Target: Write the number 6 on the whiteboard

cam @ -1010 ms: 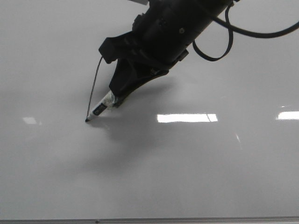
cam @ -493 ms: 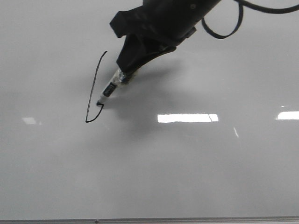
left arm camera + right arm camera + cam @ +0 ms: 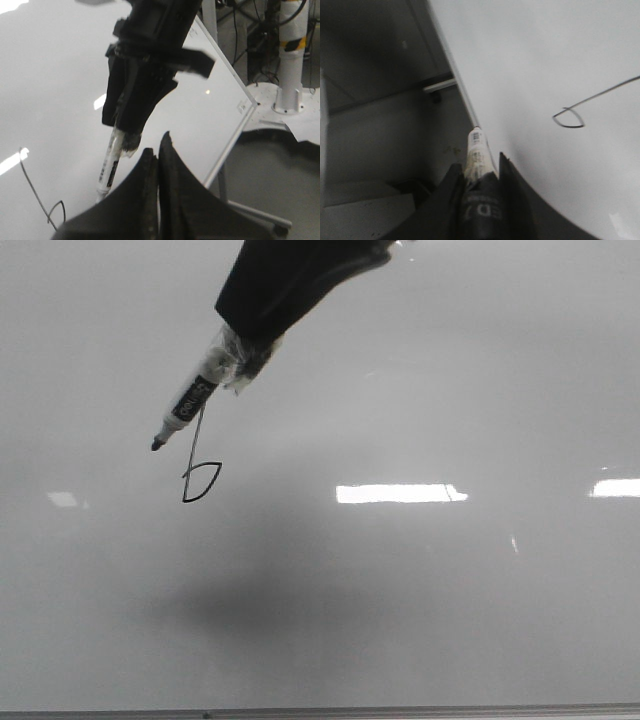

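Observation:
The whiteboard (image 3: 430, 610) fills the front view. The number 6 (image 3: 201, 480) is a thin black stroke with a slanted stem and a small pointed loop at its base; the marker hides the top of the stem. My right gripper (image 3: 243, 340) is shut on a white marker (image 3: 193, 398), whose black tip hangs off the board, up and left of the loop. The right wrist view shows the marker (image 3: 476, 150) between the jaws and the 6 (image 3: 568, 119). My left gripper (image 3: 156, 146) is shut and empty, beside the right gripper (image 3: 131, 120); the 6 (image 3: 50, 207) shows there too.
Bright rectangular glare patches (image 3: 400, 493) lie on the board. A thin metal strip (image 3: 320, 711) runs along its near edge, and the side edge (image 3: 235, 132) shows in the left wrist view. A white post with yellow-black tape (image 3: 291, 55) stands beyond the board.
The marker closed the loop at the stem's base, then lifted off the board, up and to the left. The right arm has risen toward the top of the front view.

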### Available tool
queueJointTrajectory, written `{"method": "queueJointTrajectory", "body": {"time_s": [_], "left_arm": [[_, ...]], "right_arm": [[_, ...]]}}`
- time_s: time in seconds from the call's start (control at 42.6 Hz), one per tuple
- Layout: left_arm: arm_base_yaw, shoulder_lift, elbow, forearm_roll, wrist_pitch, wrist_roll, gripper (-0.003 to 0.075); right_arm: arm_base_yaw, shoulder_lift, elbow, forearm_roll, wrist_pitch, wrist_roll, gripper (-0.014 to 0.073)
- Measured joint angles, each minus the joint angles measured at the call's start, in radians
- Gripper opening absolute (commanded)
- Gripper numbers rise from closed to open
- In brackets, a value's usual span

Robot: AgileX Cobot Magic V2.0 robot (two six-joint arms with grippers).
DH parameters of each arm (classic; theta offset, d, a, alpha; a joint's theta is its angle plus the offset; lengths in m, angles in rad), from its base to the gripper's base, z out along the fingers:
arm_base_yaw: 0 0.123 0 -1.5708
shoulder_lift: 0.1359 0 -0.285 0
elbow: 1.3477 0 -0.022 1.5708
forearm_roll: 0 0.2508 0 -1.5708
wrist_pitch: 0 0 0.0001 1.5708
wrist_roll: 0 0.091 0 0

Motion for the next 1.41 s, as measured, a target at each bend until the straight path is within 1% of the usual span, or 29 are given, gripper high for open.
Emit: {"method": "queueJointTrajectory", "body": {"time_s": [0.047,0.094,0.188,0.235,0.282,0.399,0.517,0.611,0.728,0.939,1.174,1.245,1.315,1.386,1.409], "left_arm": [[0.0,0.037,-0.032,0.011,0.046,0.002,0.004],[0.0,0.079,-0.077,0.037,0.104,0.006,0.0104],[0.0,0.167,-0.16,0.107,0.198,0.008,0.0305],[0.0,0.212,-0.203,0.134,0.246,0.008,0.0393],[0.0,0.26,-0.251,0.157,0.296,0.008,0.0452],[0.0,0.361,-0.331,0.176,0.37,0.01,0.0459],[0.0,0.442,-0.367,0.18,0.397,0.033,0.0459],[0.0,0.491,-0.377,0.18,0.401,0.04,0.0434],[0.0,0.517,-0.379,0.18,0.401,0.043,0.035],[0.0,0.518,-0.379,0.18,0.394,0.043,0.0224],[0.0,0.518,-0.379,0.161,0.394,0.043,0.0038],[0.0,0.518,-0.379,0.155,0.391,0.043,-0.0006],[0.0,0.518,-0.379,0.153,0.392,0.043,-0.002],[0.0,0.518,-0.379,0.153,0.388,0.043,-0.002],[0.0,0.518,-0.379,0.153,0.386,0.043,-0.002]], "right_arm": [[0.0,-0.027,0.001,-0.008,0.056,-0.011,-0.0069],[0.0,-0.041,0.002,-0.02,0.09,-0.022,-0.0069],[0.0,-0.062,0.003,-0.034,0.153,-0.039,-0.0069],[0.0,-0.07,0.005,-0.039,0.175,-0.043,-0.0069],[0.0,-0.077,0.007,-0.041,0.196,-0.045,-0.0069],[0.0,-0.096,0.007,-0.041,0.219,-0.049,-0.0069],[0.015,-0.117,0.007,-0.042,0.226,-0.063,-0.0069],[0.043,-0.13,0.007,-0.042,0.228,-0.07,-0.0069],[0.069,-0.136,0.007,-0.042,0.23,-0.075,-0.0069],[0.071,-0.136,0.007,-0.042,0.224,-0.075,-0.0069],[0.071,-0.136,0.007,-0.042,0.198,-0.077,-0.0069],[0.071,-0.136,0.007,-0.042,0.193,-0.077,-0.0063],[0.071,-0.136,0.007,-0.042,0.192,-0.077,-0.0014],[0.071,-0.136,0.007,-0.04,0.185,-0.077,0.0096],[0.071,-0.136,0.007,-0.04,0.184,-0.077,0.0153]]}}
